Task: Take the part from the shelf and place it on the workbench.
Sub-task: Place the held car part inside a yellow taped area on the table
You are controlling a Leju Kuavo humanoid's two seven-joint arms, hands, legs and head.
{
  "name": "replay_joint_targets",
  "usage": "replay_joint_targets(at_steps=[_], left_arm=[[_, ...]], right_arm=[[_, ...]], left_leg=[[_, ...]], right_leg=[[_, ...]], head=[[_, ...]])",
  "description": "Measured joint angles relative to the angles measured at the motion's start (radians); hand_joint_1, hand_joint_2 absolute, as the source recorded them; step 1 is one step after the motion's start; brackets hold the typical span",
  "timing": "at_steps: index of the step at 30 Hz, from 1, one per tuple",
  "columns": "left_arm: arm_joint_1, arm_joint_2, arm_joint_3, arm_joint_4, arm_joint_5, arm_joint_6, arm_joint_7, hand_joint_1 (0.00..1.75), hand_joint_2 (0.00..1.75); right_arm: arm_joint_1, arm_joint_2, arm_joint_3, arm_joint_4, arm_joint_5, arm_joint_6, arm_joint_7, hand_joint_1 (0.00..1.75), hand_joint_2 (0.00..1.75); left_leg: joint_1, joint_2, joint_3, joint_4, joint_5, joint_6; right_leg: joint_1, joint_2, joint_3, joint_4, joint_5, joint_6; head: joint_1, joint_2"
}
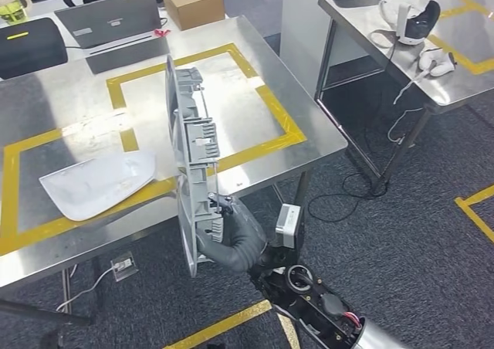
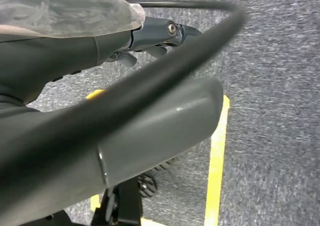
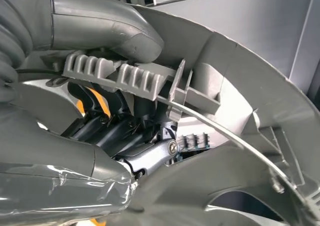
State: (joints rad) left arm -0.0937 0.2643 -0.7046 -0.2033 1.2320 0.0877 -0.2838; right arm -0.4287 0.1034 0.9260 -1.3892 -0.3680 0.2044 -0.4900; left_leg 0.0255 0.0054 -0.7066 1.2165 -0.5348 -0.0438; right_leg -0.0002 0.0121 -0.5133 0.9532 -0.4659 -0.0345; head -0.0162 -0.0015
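We see the right hand (image 1: 230, 229) gripping the lower end of the grey part (image 1: 192, 152), holding it upright on edge at the near rim of the workbench (image 1: 69, 106); in the right wrist view its fingers (image 3: 113, 131) curl into the part's ribbed inner side. At about nine o'clock from the part a white panel (image 1: 99, 181) lies flat on the bench's yellow tape (image 1: 274, 106), and at twelve o'clock a cardboard box (image 1: 192, 1) sits at the far edge beside a laptop (image 1: 110, 17). Our left hand (image 2: 151, 36) hangs over grey carpet (image 2: 271, 86), and we cannot tell how its fingers lie.
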Motion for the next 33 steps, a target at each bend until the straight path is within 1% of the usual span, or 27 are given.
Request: replay_joint_targets(at_steps=[1, 2, 3, 4, 5, 6, 7, 8, 9, 10, 12, 13, 14, 15, 16, 17, 18, 19, 20, 21, 22, 24, 25, 28, 31, 33], left_arm=[[0.001, 0.001, 0.000, 0.000, 0.000, 0.000, 0.000, 0.00, 0.00], [0.001, 0.003, 0.000, 0.000, 0.000, 0.000, 0.000, 0.00, 0.00], [0.000, 0.004, 0.000, 0.000, 0.000, 0.000, 0.000, 0.00, 0.00], [-0.001, 0.005, 0.000, 0.000, 0.000, 0.000, 0.000, 0.00, 0.00], [-0.002, 0.005, 0.000, 0.000, 0.000, 0.000, 0.000, 0.00, 0.00], [-0.002, 0.005, 0.000, 0.000, -0.001, 0.000, -0.001, 0.00, 0.00], [-0.002, 0.005, 0.000, 0.000, -0.003, 0.002, -0.002, 0.00, 0.00], [-0.001, 0.005, 0.000, 0.000, -0.006, 0.004, -0.005, 0.00, 0.00], [-0.001, 0.005, -0.001, 0.000, -0.010, 0.006, -0.008, 0.00, 0.00], [-0.001, 0.005, -0.001, 0.000, -0.012, 0.008, -0.011, 0.00, 0.00], [-0.002, 0.006, -0.001, 0.000, -0.015, 0.009, -0.014, 0.00, 0.00], [-0.001, 0.006, -0.001, 0.000, -0.015, 0.010, -0.015, 0.00, 0.00], [-0.001, 0.005, -0.001, 0.000, -0.015, 0.010, -0.015, 0.00, 0.00], [0.000, 0.004, -0.001, 0.000, -0.015, 0.010, -0.015, 0.00, 0.00], [0.000, 0.004, -0.001, 0.000, -0.014, 0.010, -0.015, 0.00, 0.00], [0.000, 0.003, -0.001, 0.000, -0.014, 0.010, -0.015, 0.00, 0.00], [-0.001, 0.002, -0.001, 0.000, -0.014, 0.010, -0.015, 0.00, 0.00], [-0.002, 0.002, -0.001, 0.000, -0.014, 0.010, -0.015, 0.00, 0.00], [-0.001, 0.001, -0.002, 0.000, -0.014, 0.010, -0.015, 0.00, 0.00], [-0.001, 0.000, -0.002, 0.000, -0.014, 0.010, -0.015, 0.00, 0.00], [0.000, 0.000, -0.002, 0.000, -0.014, 0.010, -0.015, 0.00, 0.00], [0.000, -0.001, -0.003, 0.000, -0.014, 0.009, -0.015, 0.00, 0.00], [-0.001, -0.001, -0.003, 0.000, -0.014, 0.009, -0.015, 0.00, 0.00], [-0.002, -0.002, -0.005, 0.000, -0.019, 0.003, -0.016, 0.00, 0.00], [-0.001, -0.008, -0.009, 0.000, -0.029, -0.002, -0.017, 0.00, 0.00], [-0.001, -0.014, -0.010, 0.000, -0.031, -0.003, -0.017, 0.00, 0.00]], right_arm=[[0.000, 0.000, 0.000, 0.000, -0.001, 0.000, 0.000, 1.55, 1.75], [-0.001, 0.000, 0.000, 0.000, -0.002, 0.000, 0.000, 1.55, 1.75], [-0.002, 0.000, 0.000, 0.000, -0.003, 0.000, 0.000, 1.55, 1.75], [-0.003, 0.000, 0.001, 0.000, -0.004, -0.001, 0.000, 1.55, 1.75], [-0.004, 0.000, 0.001, -0.001, -0.005, -0.002, -0.001, 1.55, 1.75], [-0.005, 0.000, 0.002, -0.001, -0.005, -0.003, -0.001, 1.55, 1.75], [-0.005, 0.000, 0.002, -0.002, -0.005, -0.005, -0.002, 1.55, 1.75], [-0.006, 0.000, 0.002, -0.002, -0.006, -0.006, -0.002, 1.55, 1.75], [-0.008, 0.000, 0.002, -0.002, -0.006, -0.007, -0.003, 1.55, 1.75], [-0.009, 0.000, 0.002, -0.002, -0.006, -0.007, -0.003, 1.55, 1.75], [-0.009, -0.001, 0.003, -0.002, -0.006, -0.008, -0.004, 1.55, 1.75], [-0.008, -0.001, 0.003, -0.002, -0.006, -0.008, -0.004, 1.55, 1.75], [-0.008, -0.001, 0.003, -0.002, -0.006, -0.008, -0.004, 1.55, 1.75], [-0.007, -0.001, 0.003, -0.002, -0.006, -0.008, -0.004, 1.55, 1.75], [-0.007, -0.001, 0.004, -0.002, -0.006, -0.008, -0.004, 1.55, 1.75], [-0.008, -0.001, 0.004, -0.002, -0.006, -0.008, -0.004, 1.55, 1.75], [-0.008, -0.001, 0.004, -0.002, -0.006, -0.008, -0.004, 1.55, 1.75], [-0.008, -0.002, 0.004, -0.002, -0.006, -0.008, -0.004, 1.55, 1.75], [-0.009, -0.002, 0.004, -0.002, -0.007, -0.008, -0.005, 1.55, 1.75], [-0.009, -0.002, 0.004, -0.002, -0.007, -0.008, -0.005, 1.55, 1.75], [-0.009, -0.002, 0.004, -0.002, -0.007, -0.008, -0.005, 1.55, 1.75], [-0.009, -0.002, 0.003, -0.002, -0.005, -0.013, -0.005, 1.55, 1.75], [-0.009, -0.002, 0.002, -0.002, -0.002, -0.018, -0.005, 1.55, 1.75], [-0.016, -0.004, -0.006, -0.002, 0.029, -0.062, -0.001, 1.55, 1.75], [-0.042, -0.009, -0.023, -0.001, 0.068, -0.113, 0.011, 1.55, 1.75], [-0.059, -0.013, -0.035, -0.001, 0.077, -0.124, 0.014, 1.55, 1.75]], left_leg=[[0.000, 0.000, 0.015, -0.062, 0.048, 0.002], [0.000, 0.000, 0.037, -0.135, 0.098, 0.004], [-0.002, 0.001, 0.056, -0.196, 0.124, 0.007], [-0.004, 0.001, 0.069, -0.236, 0.139, 0.010], [-0.007, 0.001, 0.074, -0.250, 0.138, 0.015], [-0.008, 0.001, 0.077, -0.251, 0.131, 0.020], [-0.007, 0.001, 0.083, -0.252, 0.136, 0.025], [-0.004, 0.001, 0.091, -0.255, 0.135, 0.030], [-0.002, 0.001, 0.100, -0.257, 0.133, 0.035], [-0.001, 0.001, 0.107, -0.259, 0.129, 0.040], [-0.002, 0.001, 0.116, -0.259, 0.120, 0.046], [-0.002, 0.001, 0.120, -0.259, 0.115, 0.047], [-0.003, 0.000, 0.126, -0.259, 0.109, 0.047], [-0.003, -0.001, 0.135, -0.259, 0.103, 0.046], [-0.004, -0.002, 0.145, -0.259, 0.097, 0.045], [-0.004, -0.003, 0.154, -0.260, 0.091, 0.043], [-0.005, -0.004, 0.161, -0.261, 0.086, 0.041], [-0.005, -0.005, 0.163, -0.261, 0.083, 0.038], [-0.006, -0.005, 0.164, -0.263, 0.081, 0.033], [-0.008, -0.005, 0.164, -0.260, 0.079, 0.033], [-0.010, -0.005, 0.162, -0.259, 0.077, 0.036], [-0.012, -0.005, 0.163, -0.258, 0.075, 0.046], [-0.011, -0.005, 0.164, -0.262, 0.077, 0.048], [-0.011, -0.005, 0.168, -0.271, 0.077, 0.047], [-0.011, -0.005, 0.170, -0.276, 0.079, 0.039], [-0.010, -0.005, 0.171, -0.278, 0.079, 0.032]], right_leg=[[0.000, 0.001, 0.013, 0.000, -0.009, 0.002], [0.000, 0.002, 0.023, 0.000, -0.019, 0.005], [0.001, 0.002, 0.032, 0.000, -0.028, 0.010], [0.002, 0.002, 0.036, 0.000, -0.036, 0.015], [0.003, 0.003, 0.040, 0.001, -0.041, 0.021], [0.005, 0.003, 0.045, 0.001, -0.045, 0.027], [0.006, 0.003, 0.050, 0.000, -0.049, 0.032], [0.006, 0.001, 0.050, 0.011, -0.055, 0.038], [0.005, 0.000, 0.039, 0.039, -0.066, 0.043], [0.004, -0.002, 0.014, 0.089, -0.085, 0.049], [0.001, -0.004, -0.067, 0.234, -0.141, 0.056], [0.000, -0.004, -0.105, 0.291, -0.161, 0.058], [0.000, -0.004, -0.129, 0.316, -0.164, 0.058], [0.000, -0.004, -0.134, 0.301, -0.143, 0.056], [0.000, -0.004, -0.121, 0.249, -0.100, 0.053], [0.002, -0.004, -0.099, 0.175, -0.047, 0.047], [0.005, -0.004, -0.080, 0.110, -0.011, 0.040], [0.008, -0.005, -0.065, 0.058, 0.010, 0.033], [0.011, -0.005, -0.057, 0.029, 0.020, 0.027], [0.012, -0.005, -0.054, 0.020, 0.019, 0.027], [0.010, -0.004, -0.050, 0.013, 0.024, 0.030], [0.008, -0.002, -0.047, 0.010, 0.030, 0.037], [0.009, -0.002, -0.047, 0.010, 0.030, 0.036], [0.010, -0.001, -0.047, 0.010, 0.027, 0.032], [0.010, -0.001, -0.048, 0.010, 0.026, 0.029], [0.010, -0.001, -0.048, 0.010, 0.025, 0.028]], head=[[-0.005, 0.000], [-0.010, 0.000], [-0.014, 0.000], [-0.016, 0.000], [-0.016, 0.000], [-0.015, 0.000], [-0.013, 0.000], [-0.010, 0.000], [-0.006, 0.000], [0.000, 0.000], [0.012, 0.000], [0.018, 0.000], [0.022, 0.000], [0.027, 0.000], [0.031, 0.000], [0.037, 0.000], [0.039, 0.000], [0.044, 0.000], [0.047, 0.000], [0.047, 0.000], [0.047, 0.000], [0.039, 0.000], [0.035, 0.000], [0.023, 0.000], [0.014, 0.000], [0.012, 0.000]])
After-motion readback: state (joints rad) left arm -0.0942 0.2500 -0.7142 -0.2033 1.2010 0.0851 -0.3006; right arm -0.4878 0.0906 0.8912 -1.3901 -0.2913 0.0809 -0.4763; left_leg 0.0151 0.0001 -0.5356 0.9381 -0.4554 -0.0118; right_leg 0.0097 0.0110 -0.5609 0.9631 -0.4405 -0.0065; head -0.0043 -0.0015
